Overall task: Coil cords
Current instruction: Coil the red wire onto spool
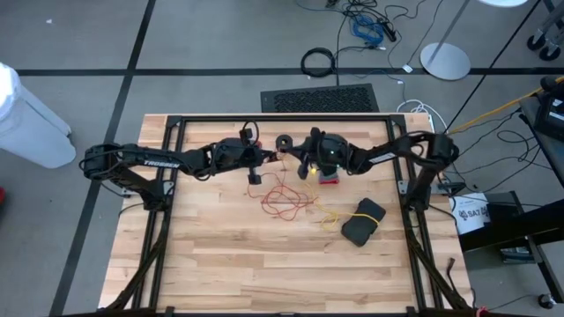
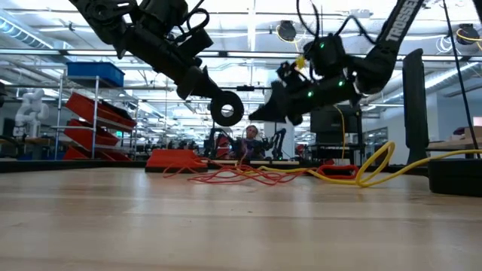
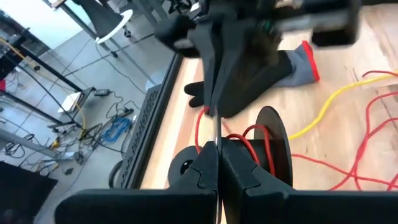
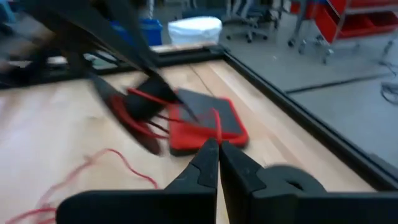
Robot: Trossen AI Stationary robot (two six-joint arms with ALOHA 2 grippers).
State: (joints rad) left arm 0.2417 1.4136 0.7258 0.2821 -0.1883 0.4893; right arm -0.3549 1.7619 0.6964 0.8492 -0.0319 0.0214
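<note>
My left gripper (image 1: 266,157) is at the far middle of the table, shut on a round black reel (image 2: 226,109) wound with the red-orange cord (image 3: 249,138). The rest of that cord lies in loose tangles on the wood (image 1: 286,201). The yellow cord (image 1: 328,216) trails beside it toward the right. My right gripper (image 4: 217,149) faces the left one from the right, just past the reel, and is shut on a strand of the red-orange cord. My left gripper pinches a thin edge of the reel (image 3: 217,134) between its two fingers, which come almost level from the table's left. The reel hangs clear of the table at the fingertips. My right gripper pinches one strand of the red-orange cord (image 4: 216,127) at its fingertips, coming from the table's right and slanting slightly down. The strand is raised off the wood and runs toward the reel.
A black glove (image 1: 363,220) lies right of the cords. A flat red-and-black pad (image 4: 205,121) sits under the left arm near the far rail. A black metal frame (image 1: 264,119) borders the table. The near half of the wood (image 1: 282,273) is bare.
</note>
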